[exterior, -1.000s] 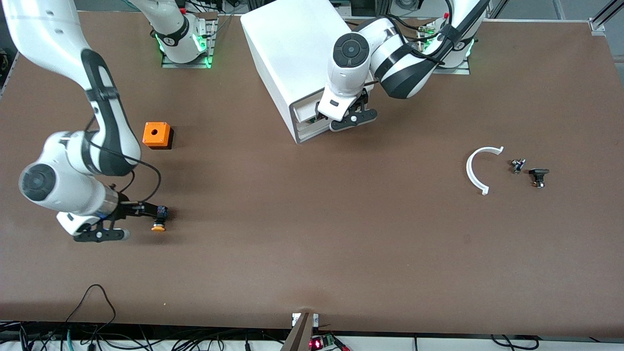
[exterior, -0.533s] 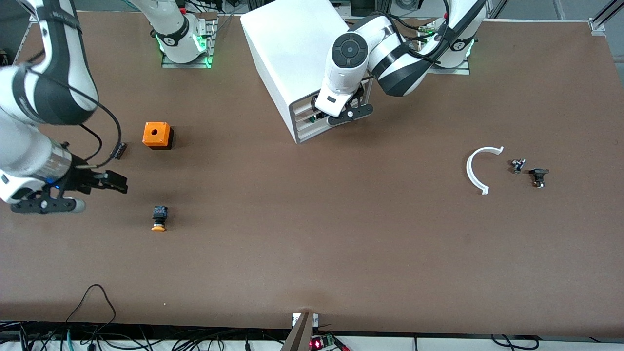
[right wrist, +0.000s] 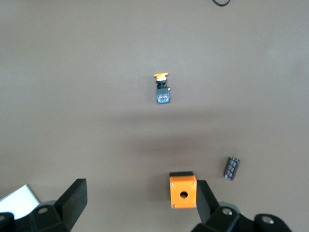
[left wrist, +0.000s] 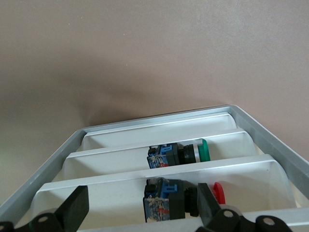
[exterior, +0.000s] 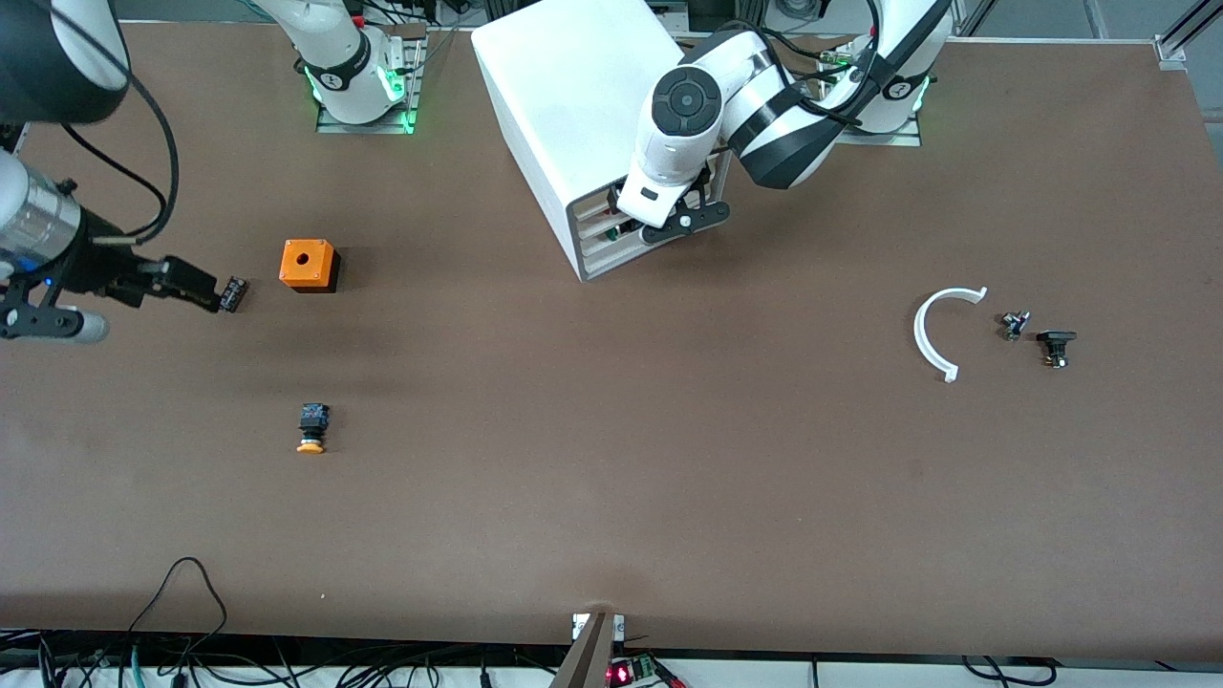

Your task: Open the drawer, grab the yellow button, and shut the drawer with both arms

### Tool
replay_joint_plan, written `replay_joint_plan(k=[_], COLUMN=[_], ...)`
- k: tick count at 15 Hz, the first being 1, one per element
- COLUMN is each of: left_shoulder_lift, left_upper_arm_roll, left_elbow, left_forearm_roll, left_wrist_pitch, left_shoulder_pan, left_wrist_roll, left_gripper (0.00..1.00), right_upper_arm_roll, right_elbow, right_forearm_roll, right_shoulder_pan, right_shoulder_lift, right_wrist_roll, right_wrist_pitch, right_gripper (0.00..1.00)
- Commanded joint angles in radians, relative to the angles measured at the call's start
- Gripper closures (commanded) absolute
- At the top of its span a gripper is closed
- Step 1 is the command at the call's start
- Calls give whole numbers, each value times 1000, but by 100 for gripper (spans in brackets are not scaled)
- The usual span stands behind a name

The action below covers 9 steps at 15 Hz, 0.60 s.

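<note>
The big white cabinet (exterior: 564, 105) had its drawer (exterior: 611, 205) pushed in, with the left gripper (exterior: 669, 222) at its front, fingers apart, likely from shutting it. The right gripper (exterior: 196, 287) hung over the table with fingers apart, empty. The button (exterior: 311, 429) lay on the table, nearer the camera than the orange cube (exterior: 308, 265).

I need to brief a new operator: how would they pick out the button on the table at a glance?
Start at the orange cube with a round hole, toward the right arm's end of the table. The button lies alone on bare tabletop, nearer the front camera than that cube. It is far smaller, with a black blocky body and a round orange-yellow cap.
</note>
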Motion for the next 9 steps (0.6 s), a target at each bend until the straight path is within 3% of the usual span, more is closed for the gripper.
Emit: replay_joint_plan(k=[1, 4, 6, 9], left_shoulder_lift=[-19, -21, -24, -32], left_upper_arm_roll=[-20, -20, -20, -20], left_elbow=[-23, -17, -2, 33], left_forearm_roll=[-41, -41, -37, -26], left_wrist_pitch=[2, 0, -1, -58], left_shoulder_pan=[3, 16, 53, 137], left_wrist_roll=[6, 20, 26, 170], left_gripper=[1, 1, 1, 1], right_upper_arm_roll=[28, 5, -4, -62], right_elbow=[11, 13, -7, -30], right_forearm_roll=[-5, -5, -2, -4], right_shoulder_pan=[-14, 3, 2, 35], right_shoulder_lift=[-26, -43, -115, -137], right_wrist_roll=[7, 13, 20, 17], right_wrist_pitch=[-33, -99, -116, -121], right_gripper=[0, 0, 0, 0])
